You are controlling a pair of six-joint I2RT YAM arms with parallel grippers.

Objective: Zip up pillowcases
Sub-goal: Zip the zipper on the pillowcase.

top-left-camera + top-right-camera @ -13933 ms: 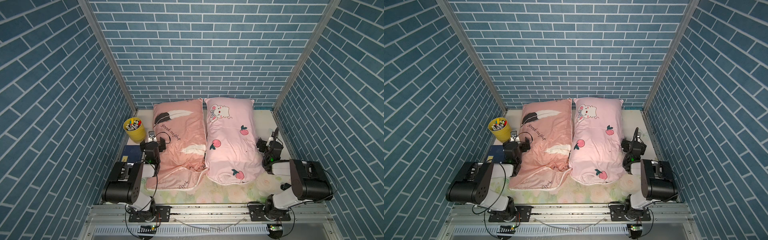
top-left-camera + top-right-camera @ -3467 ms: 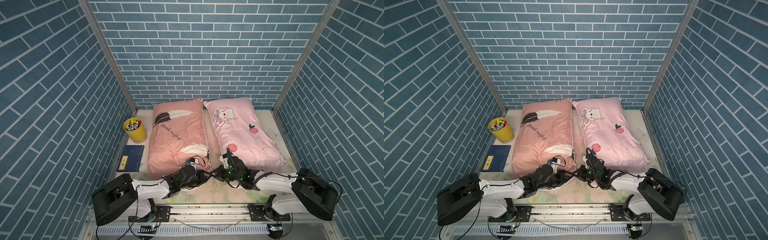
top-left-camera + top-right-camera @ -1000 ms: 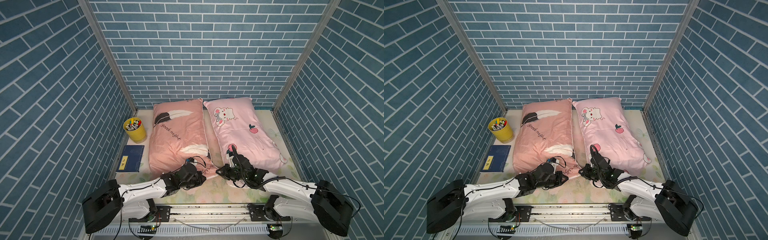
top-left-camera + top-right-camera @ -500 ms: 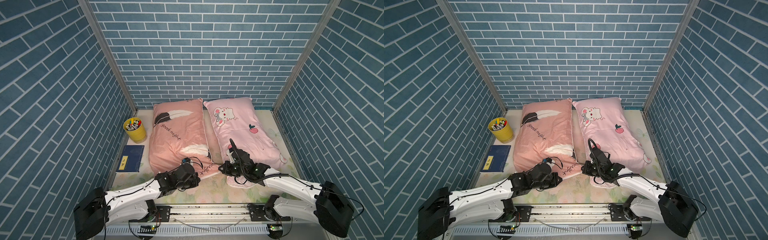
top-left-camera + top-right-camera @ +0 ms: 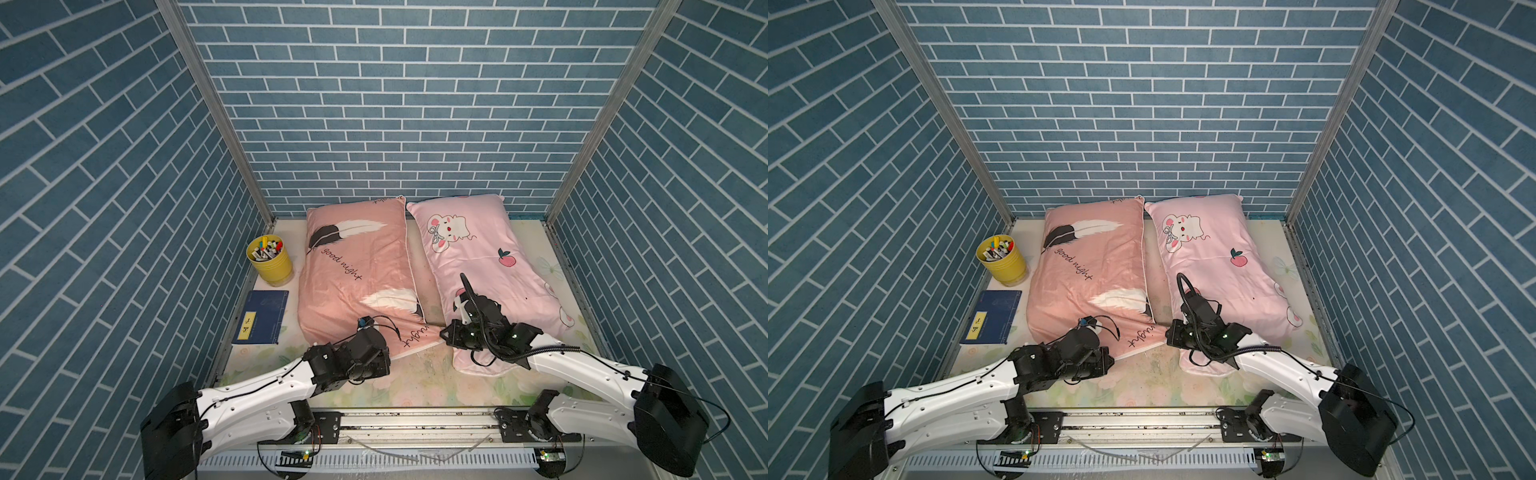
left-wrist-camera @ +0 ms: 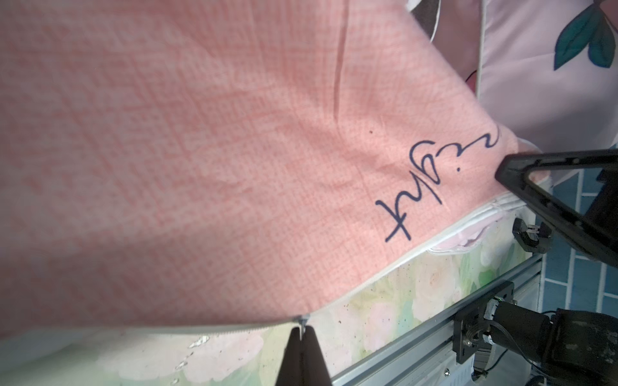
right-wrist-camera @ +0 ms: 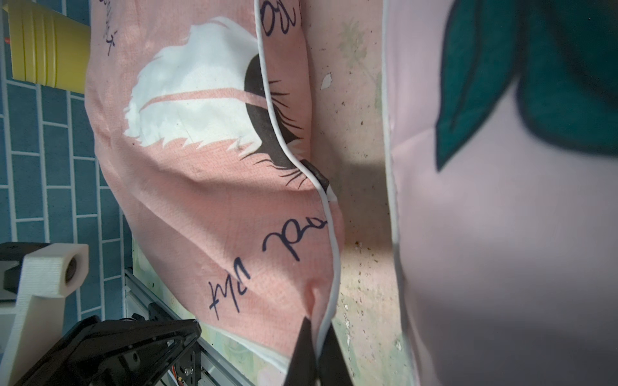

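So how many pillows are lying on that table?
2. The salmon-pink stuffed fabric pillowcase with feathers lies beside the yellow marker cup; the light-pink bunny-print pillowcase lies slanted next to it. None seems hidden.

Top views high, facing down; wrist views close, share salmon pillowcase (image 6: 200, 150) (image 7: 207, 207).
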